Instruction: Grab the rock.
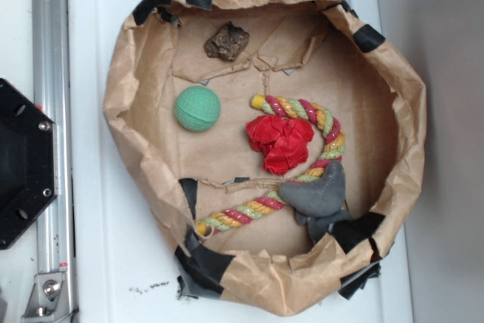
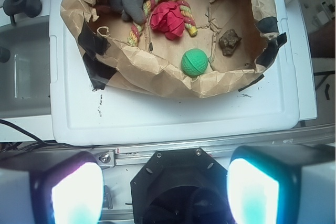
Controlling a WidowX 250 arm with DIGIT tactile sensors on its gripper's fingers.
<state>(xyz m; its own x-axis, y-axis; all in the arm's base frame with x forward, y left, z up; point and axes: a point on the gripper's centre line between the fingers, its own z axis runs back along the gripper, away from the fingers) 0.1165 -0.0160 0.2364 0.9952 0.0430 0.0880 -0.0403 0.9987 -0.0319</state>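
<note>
Claw (image 2: pixel 165 190) spread wide near the camera, holding nothing, well back from the paper bowl (image 2: pixel 157 80). Past the green ball (image 2: pixel 195 62), the rock (image 2: pixel 230 42) sits alone on the right; best descend straight over it, clearing the crumpled rim.

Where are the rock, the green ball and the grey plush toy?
rock (image 1: pixel 227 41), exterior view, middle of its rough top.
green ball (image 1: pixel 197 108), exterior view, centre of its dimpled surface.
grey plush toy (image 1: pixel 318 191), exterior view, middle of its body.
</note>
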